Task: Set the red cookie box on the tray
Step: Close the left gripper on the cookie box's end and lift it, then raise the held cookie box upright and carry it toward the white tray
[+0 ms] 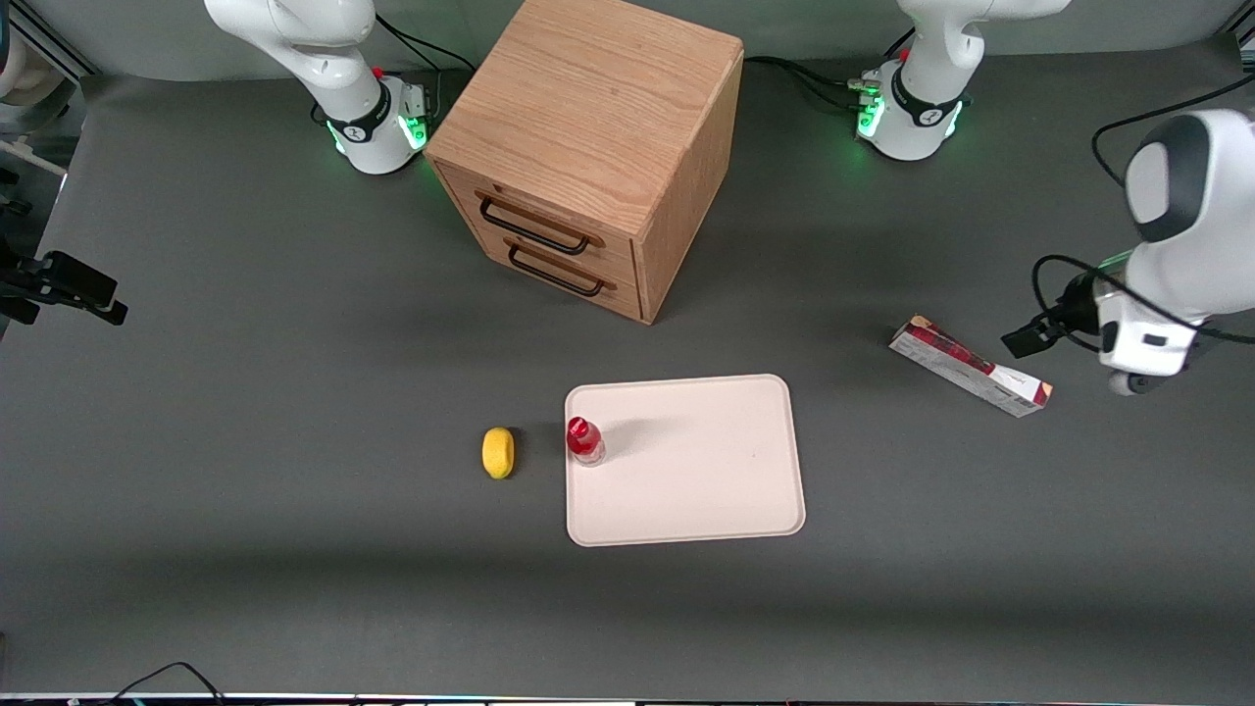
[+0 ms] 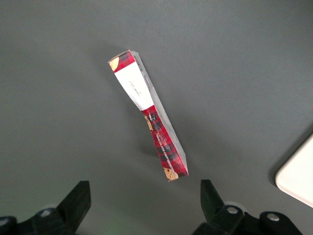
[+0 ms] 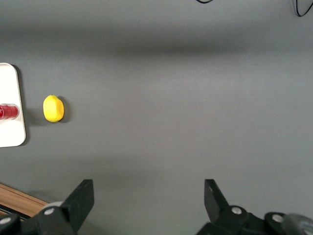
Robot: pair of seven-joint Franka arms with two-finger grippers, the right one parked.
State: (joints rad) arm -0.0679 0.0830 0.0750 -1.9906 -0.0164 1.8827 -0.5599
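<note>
Front view: red cookie box (image 1: pixel 969 367) not yet picked up, tray (image 1: pixel 706 490) waiting.

Nothing of the task looks done: the box lies on the grey counter (image 1: pixel 294 392) toward the working arm's end, well apart from the tray, which carries only a small red-capped bottle (image 1: pixel 584 439) near one rim; a yellow lemon-like object (image 1: pixel 498 452) lies just beside the tray, and a wooden drawer cabinet (image 1: pixel 588 147) stands farther from the camera. Grasp, carry and set-down all remain. The left wrist view shows the tool (image 2: pixel 146 205): spread wide, holding nothing, hovering above the box (image 2: pixel 149 115), a tray corner (image 2: pixel 298 174) nearby.
</note>
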